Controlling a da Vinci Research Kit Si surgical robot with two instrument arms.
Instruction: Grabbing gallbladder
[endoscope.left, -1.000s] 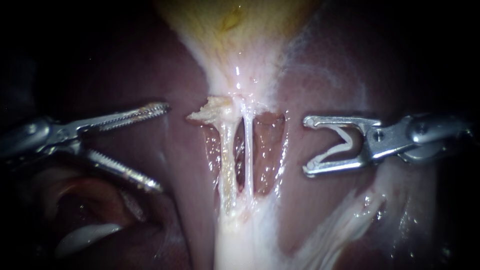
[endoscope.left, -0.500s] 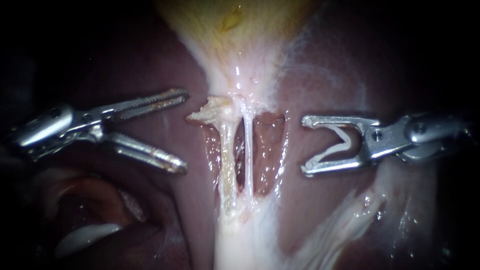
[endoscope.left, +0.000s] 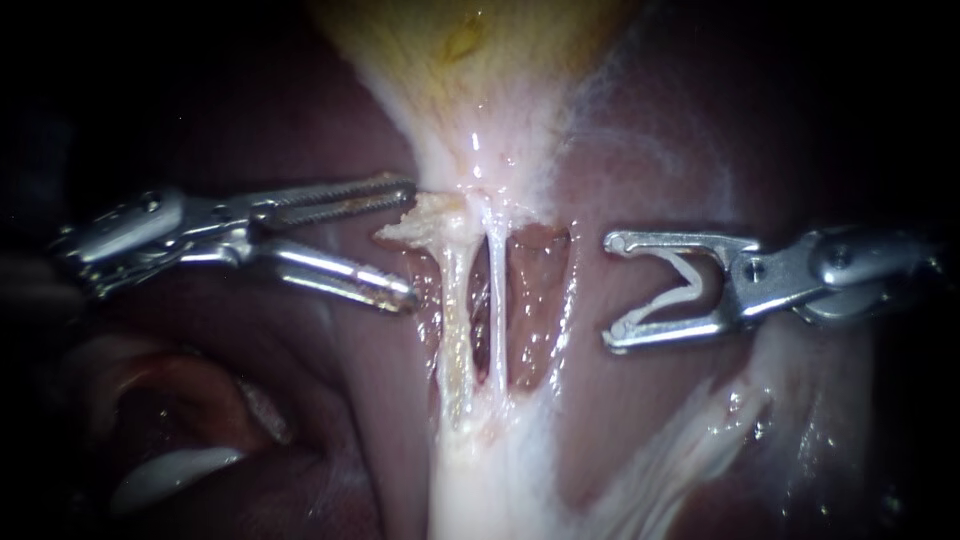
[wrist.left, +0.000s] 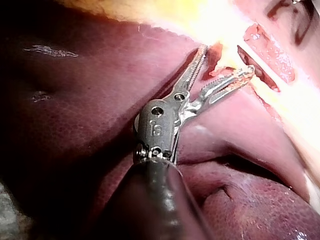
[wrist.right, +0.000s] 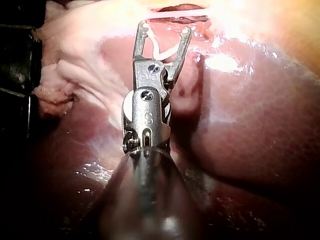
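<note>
The yellowish gallbladder (endoscope.left: 470, 60) narrows downward into a pale neck with a ragged tissue flap (endoscope.left: 425, 222). Below it run two thin tubes, the left tube (endoscope.left: 455, 330) and the right tube (endoscope.left: 497, 310), over the dark red liver (endoscope.left: 640, 150). My left instrument (endoscope.left: 408, 243) has its serrated jaws open, their tips reaching either side of the flap's left edge; in its wrist view the left instrument (wrist.left: 226, 59) shows the same gap. My right instrument (endoscope.left: 613, 292) waits right of the tubes, its wide jaws holding a white clip (endoscope.left: 680, 285); the right instrument (wrist.right: 165, 26) and the clip (wrist.right: 162, 50) show again in the right wrist view.
A white band of tissue (endoscope.left: 480, 480) runs downward from the tubes. Folded, glistening tissue (endoscope.left: 190, 440) lies below my left instrument. Pale strands (endoscope.left: 690, 440) cross the liver under my right instrument.
My left instrument has moved right towards the gallbladder's neck, and its jaws have narrowed somewhat. My right instrument has stayed in place.
</note>
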